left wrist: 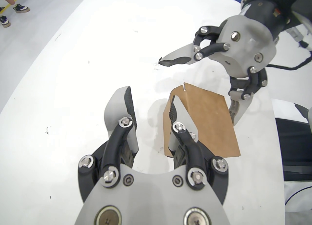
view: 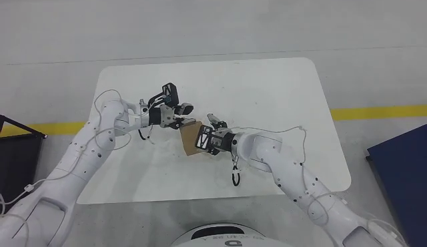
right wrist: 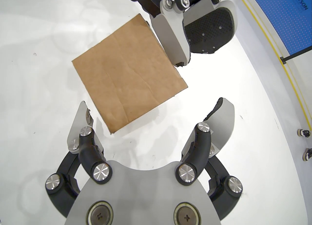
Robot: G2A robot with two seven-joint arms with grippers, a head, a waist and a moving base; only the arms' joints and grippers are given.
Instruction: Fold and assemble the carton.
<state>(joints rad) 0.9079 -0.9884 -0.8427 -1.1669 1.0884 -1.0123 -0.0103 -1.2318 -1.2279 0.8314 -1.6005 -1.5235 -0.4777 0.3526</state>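
Flattened brown carton (right wrist: 126,72) on table (view: 267,93), between left gripper (left wrist: 150,95) and right gripper (right wrist: 153,104); both grippers' fingers released.

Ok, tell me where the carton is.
In the top view the carton sits near the middle of the table, between the open left pincer and the open right pincer.

Wide table (view: 280,93) room beyond carton (right wrist: 126,70); left tool (left wrist: 150,97), right tool (right wrist: 153,104) flanking.
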